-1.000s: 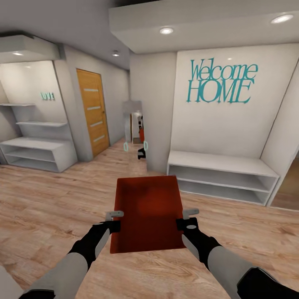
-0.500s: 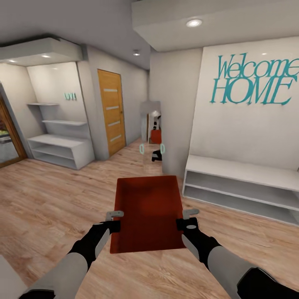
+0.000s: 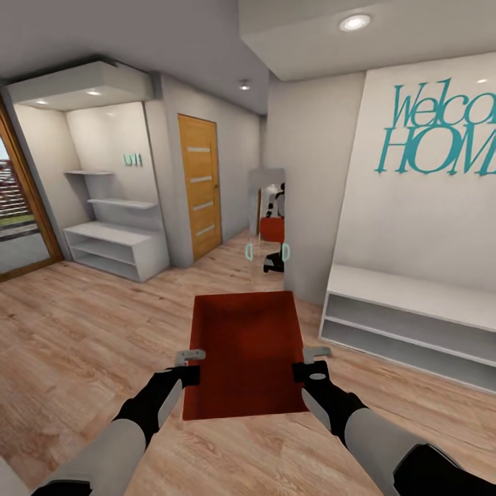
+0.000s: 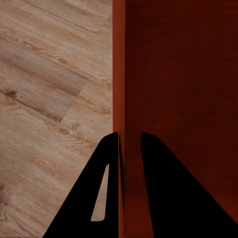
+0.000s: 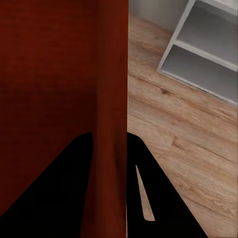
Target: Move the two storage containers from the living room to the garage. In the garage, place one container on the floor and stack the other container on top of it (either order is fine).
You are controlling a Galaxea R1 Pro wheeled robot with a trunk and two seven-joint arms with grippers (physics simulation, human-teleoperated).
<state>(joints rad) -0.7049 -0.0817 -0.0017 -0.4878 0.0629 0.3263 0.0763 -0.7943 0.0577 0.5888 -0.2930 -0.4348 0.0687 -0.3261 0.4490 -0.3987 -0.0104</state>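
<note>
Light wood plank flooring (image 3: 83, 331) and pale walls surround the robot in an entrance hall, with a wooden door (image 3: 201, 184) at the far left of a corridor, a low white shelf unit (image 3: 413, 324) along the right wall beneath teal "Welcome HOME" lettering (image 3: 441, 131), and a glazed door (image 3: 21, 213) at the left edge; compared with the earlier head views the whole scene has slid rightward and the glazed door has come into sight, which marks a turn of the camera and base, not a move of the furnishings; the storage container (image 3: 244, 351) keeps the same place between the arms, carried level above the planks; the left gripper (image 3: 189, 358) is clamped on the container's left wall, one finger on each face of it in the left wrist view (image 4: 120, 148), and the right gripper (image 3: 315, 355) is pinched likewise on the right wall (image 5: 111, 148); judged from this, the carry is under way and the garage is not yet reached, no concrete floor being in sight; a narrow mirror (image 3: 270, 220) at the corridor's corner returns a small, blurred reflection of robot and container; the lettering is cut off at the right edge, and only one container is in sight.
</note>
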